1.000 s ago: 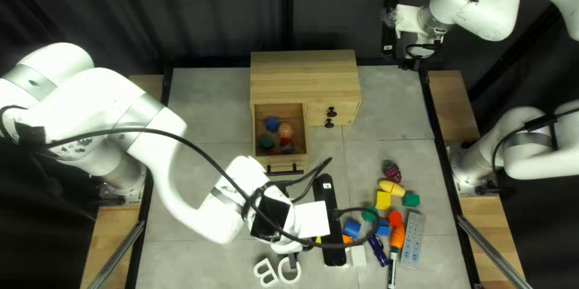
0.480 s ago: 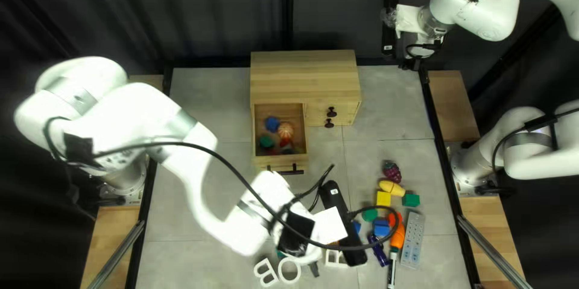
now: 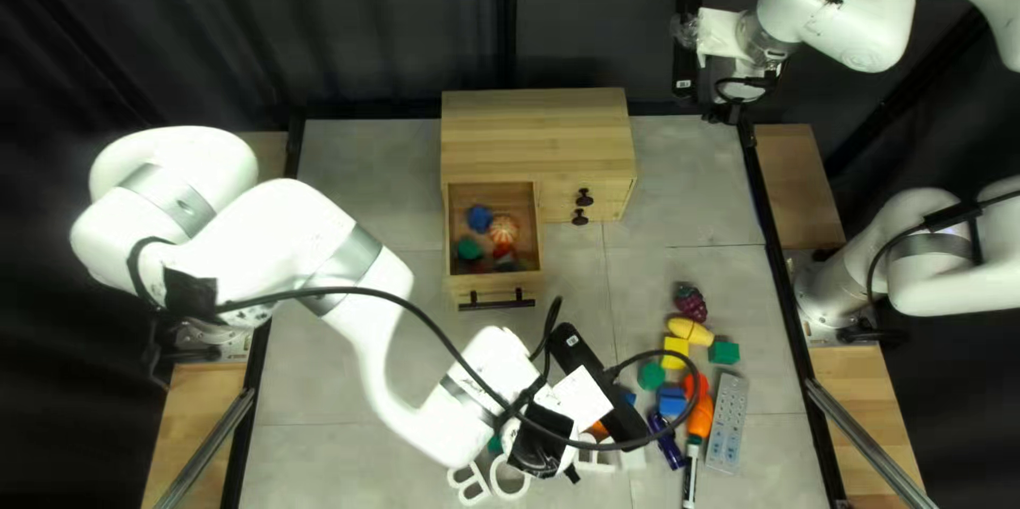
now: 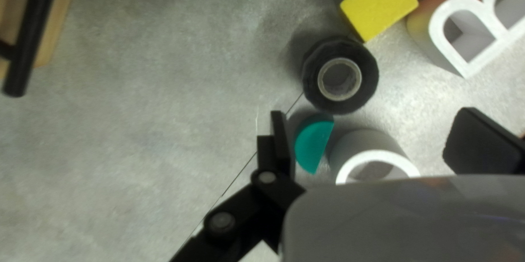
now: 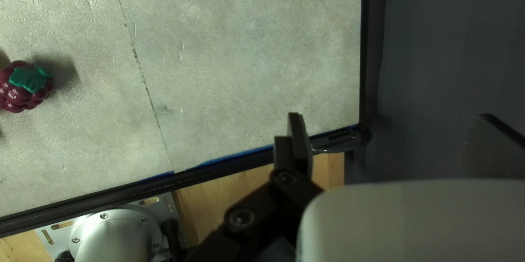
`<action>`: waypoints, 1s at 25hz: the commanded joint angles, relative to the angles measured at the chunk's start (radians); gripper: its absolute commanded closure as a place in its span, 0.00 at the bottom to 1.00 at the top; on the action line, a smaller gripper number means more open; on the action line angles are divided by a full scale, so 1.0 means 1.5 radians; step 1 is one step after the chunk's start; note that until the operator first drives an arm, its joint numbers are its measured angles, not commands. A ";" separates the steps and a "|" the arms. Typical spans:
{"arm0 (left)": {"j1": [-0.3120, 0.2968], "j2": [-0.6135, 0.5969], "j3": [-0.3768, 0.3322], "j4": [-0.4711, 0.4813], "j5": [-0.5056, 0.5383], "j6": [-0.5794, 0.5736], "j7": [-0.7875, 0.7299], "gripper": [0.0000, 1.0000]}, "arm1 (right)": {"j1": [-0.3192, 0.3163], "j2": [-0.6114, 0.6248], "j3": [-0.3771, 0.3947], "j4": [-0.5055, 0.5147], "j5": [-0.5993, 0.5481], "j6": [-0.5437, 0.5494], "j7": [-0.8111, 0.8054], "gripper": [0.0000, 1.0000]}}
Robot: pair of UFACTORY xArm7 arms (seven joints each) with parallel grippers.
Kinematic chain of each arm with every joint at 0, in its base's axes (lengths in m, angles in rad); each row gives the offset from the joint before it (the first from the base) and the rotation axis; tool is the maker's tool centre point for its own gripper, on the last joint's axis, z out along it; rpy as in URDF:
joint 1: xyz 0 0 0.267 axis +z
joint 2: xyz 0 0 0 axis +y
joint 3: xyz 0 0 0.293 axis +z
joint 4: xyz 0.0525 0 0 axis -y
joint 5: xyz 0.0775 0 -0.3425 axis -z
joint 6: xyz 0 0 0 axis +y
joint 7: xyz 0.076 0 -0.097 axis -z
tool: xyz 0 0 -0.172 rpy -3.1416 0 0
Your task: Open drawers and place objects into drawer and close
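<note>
Left pincer is twisting rightward, gaping wide, gripping nothing; I'm likely still filling the open drawer, next needing lining up over the green half-round block.

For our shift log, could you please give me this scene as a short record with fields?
left gripper: open, teal half-disc seen between its fingers
right gripper: open, nothing held
handled drawer: pulled out, toys inside
knobbed drawers: shut
tape roll: beside yellow block

Left claw, right claw agape
</note>
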 commanded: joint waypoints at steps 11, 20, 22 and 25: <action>0.023 0.061 -0.009 0.007 -0.013 -0.056 0.045 0.00 | 0.000 0.000 0.000 0.000 0.000 0.000 0.000 0.00; 0.034 0.061 -0.012 -0.008 -0.019 -0.071 0.053 0.00 | 0.000 0.000 0.000 0.000 0.000 0.000 0.000 0.00; 0.039 0.064 -0.014 -0.012 -0.023 -0.077 0.057 0.00 | 0.000 0.000 0.000 0.000 0.000 0.000 0.000 0.00; 0.046 0.070 -0.018 -0.009 -0.029 -0.082 0.068 0.00 | 0.000 0.000 0.000 0.000 0.000 0.000 0.000 0.00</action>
